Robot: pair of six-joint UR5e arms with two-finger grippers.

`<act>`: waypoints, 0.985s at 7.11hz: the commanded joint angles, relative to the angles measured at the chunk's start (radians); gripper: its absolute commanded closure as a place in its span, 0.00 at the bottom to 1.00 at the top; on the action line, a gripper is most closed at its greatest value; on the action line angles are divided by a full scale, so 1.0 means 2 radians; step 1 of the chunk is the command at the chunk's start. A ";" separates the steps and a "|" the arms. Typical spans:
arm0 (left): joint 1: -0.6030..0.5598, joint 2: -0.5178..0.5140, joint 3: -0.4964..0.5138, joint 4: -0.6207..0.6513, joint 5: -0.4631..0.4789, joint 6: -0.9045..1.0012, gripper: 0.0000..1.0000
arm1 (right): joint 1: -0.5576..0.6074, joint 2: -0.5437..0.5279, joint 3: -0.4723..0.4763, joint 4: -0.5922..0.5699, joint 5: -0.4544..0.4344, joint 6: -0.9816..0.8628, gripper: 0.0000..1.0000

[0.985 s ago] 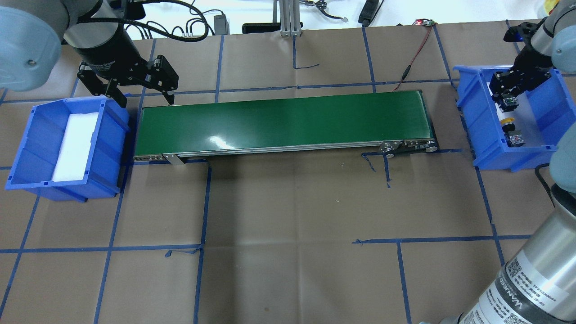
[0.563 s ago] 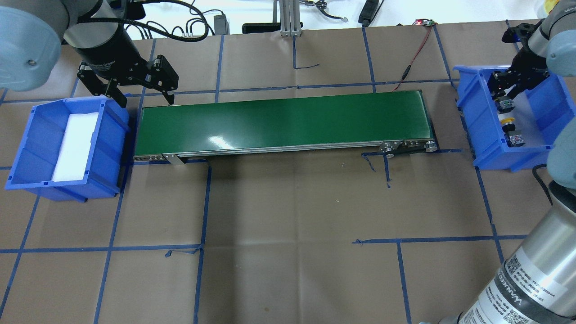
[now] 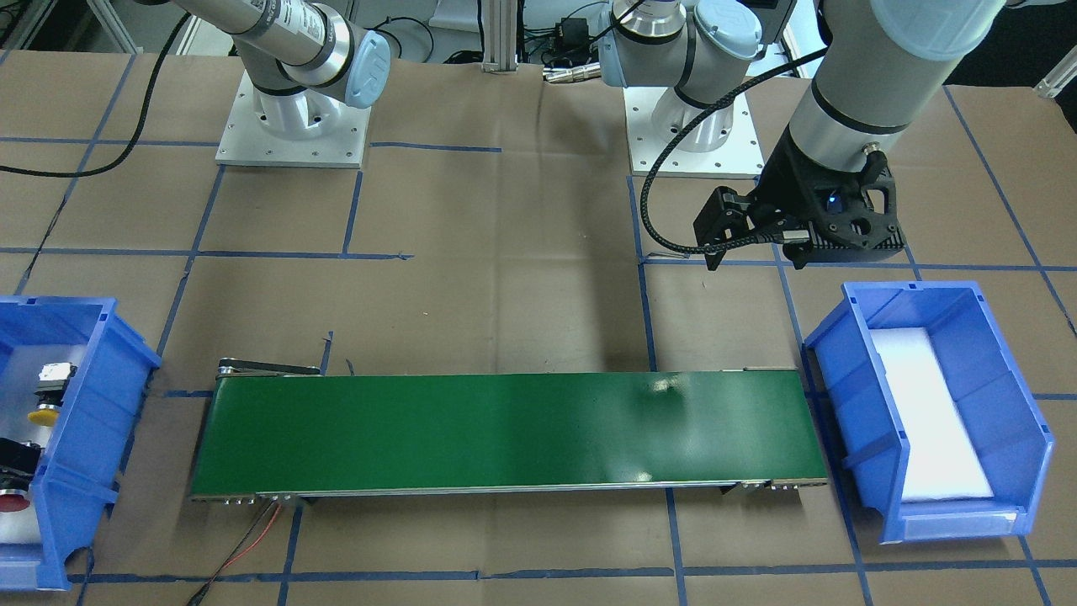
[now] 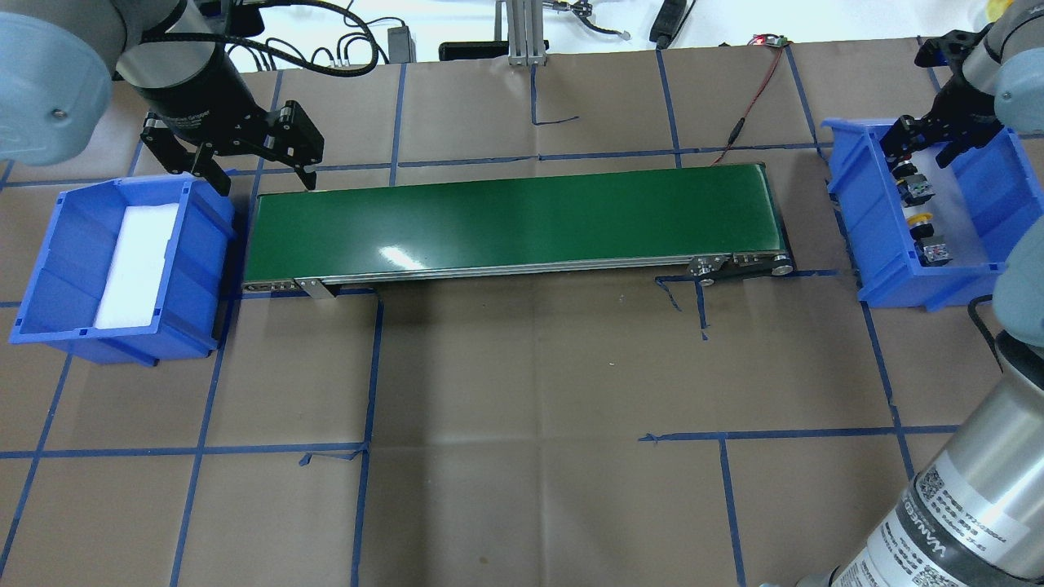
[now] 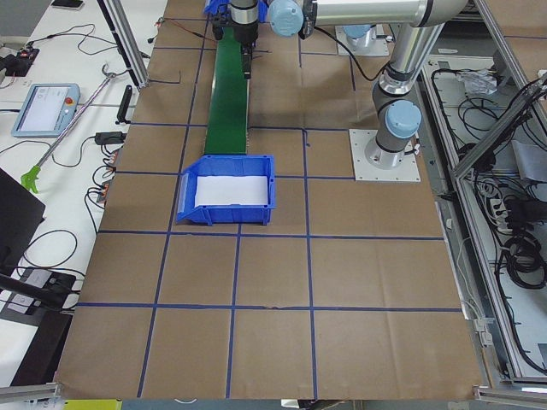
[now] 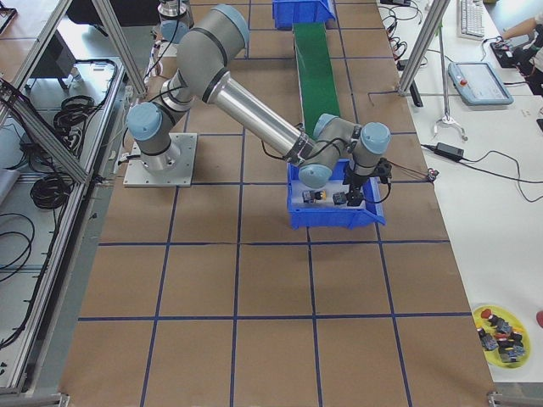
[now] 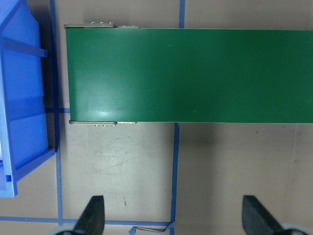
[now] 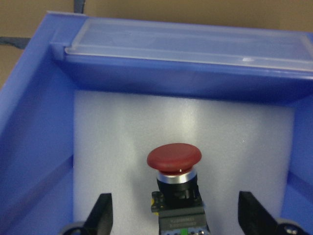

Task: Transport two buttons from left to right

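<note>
Since a second ago the right claw (image 4: 923, 160) has opened low over the red button (image 4: 912, 186) in the right bin (image 4: 864, 220), leaving the button on the foam. The left claw (image 4: 266, 184) has not shifted.

Overhead: the right claw is spread, holds nothing, and is above the red button, a little toward the far edge. The yellow button (image 4: 922, 218) lies just on the near side of the red one. Both are in the right bin, by the right edge of the surface (image 4: 522, 391). The left claw hangs spread near the left edge, over the far left corner of the belt (image 4: 514, 220), just beside the left bin (image 4: 49, 244).

Front-facing: both buttons lie on their sides, caps toward the far edge, the red one nearer that edge. The left claw is wide apart and holds nothing.

Right side: the right claw is over the bin's far part; its fingers are too small to judge.

Left wrist: two spread fingers frame the belt's left end and a wall of the left bin.

Right wrist: the red button lies centred between the two spread fingers, below them and untouched, on white foam.
</note>
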 commanded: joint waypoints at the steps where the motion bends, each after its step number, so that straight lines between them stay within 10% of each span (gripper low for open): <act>1: 0.000 0.000 0.000 0.000 0.000 0.000 0.00 | 0.006 -0.053 0.001 0.008 0.000 -0.002 0.00; 7: 0.000 0.000 0.001 0.000 0.000 0.000 0.00 | 0.090 -0.268 0.074 0.158 -0.005 0.175 0.00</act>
